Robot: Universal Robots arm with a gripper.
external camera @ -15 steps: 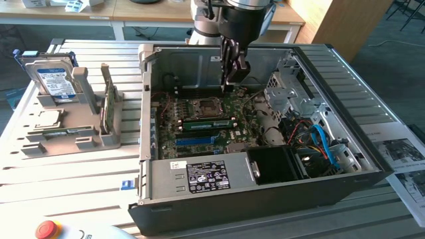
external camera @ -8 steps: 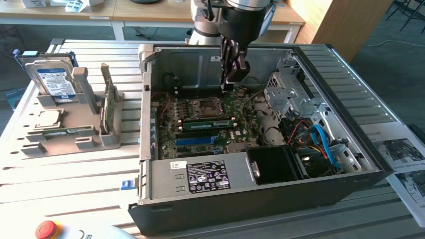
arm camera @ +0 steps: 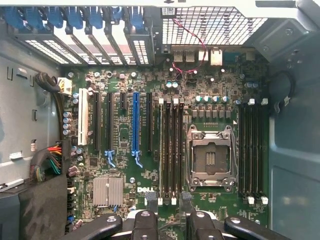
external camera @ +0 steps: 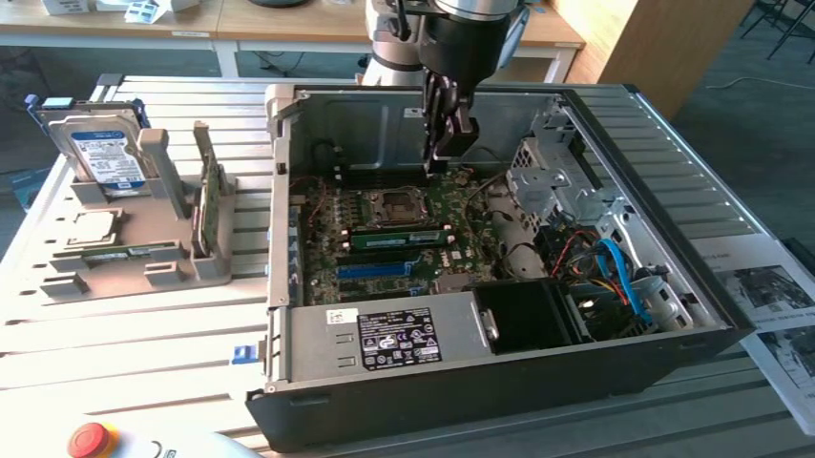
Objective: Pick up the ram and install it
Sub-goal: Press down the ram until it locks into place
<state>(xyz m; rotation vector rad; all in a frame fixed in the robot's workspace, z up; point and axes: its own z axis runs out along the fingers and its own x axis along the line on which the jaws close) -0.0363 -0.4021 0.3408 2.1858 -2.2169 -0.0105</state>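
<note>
The ram (external camera: 397, 239) stands on edge in a slot of the motherboard (external camera: 471, 250), just beside the square socket (external camera: 388, 205) on the side toward the blue card slot (external camera: 376, 270), with pale latches at both ends. It looks seated, though the angle is too poor to be sure. The gripper (external camera: 449, 155) hangs above it inside the open computer case (external camera: 510, 382), apart from it and holding nothing, its fingers (arm camera: 151, 202) partly open. In the wrist view the fingers straddle the bank of dark memory slots (arm camera: 170, 150) next to the socket. A second green stick (external camera: 128, 253) lies flat on a grey holder (external camera: 76, 281) on the desk (external camera: 128, 343), at the exterior view's left of the case, near an upright hard drive (external camera: 105, 157).
</note>
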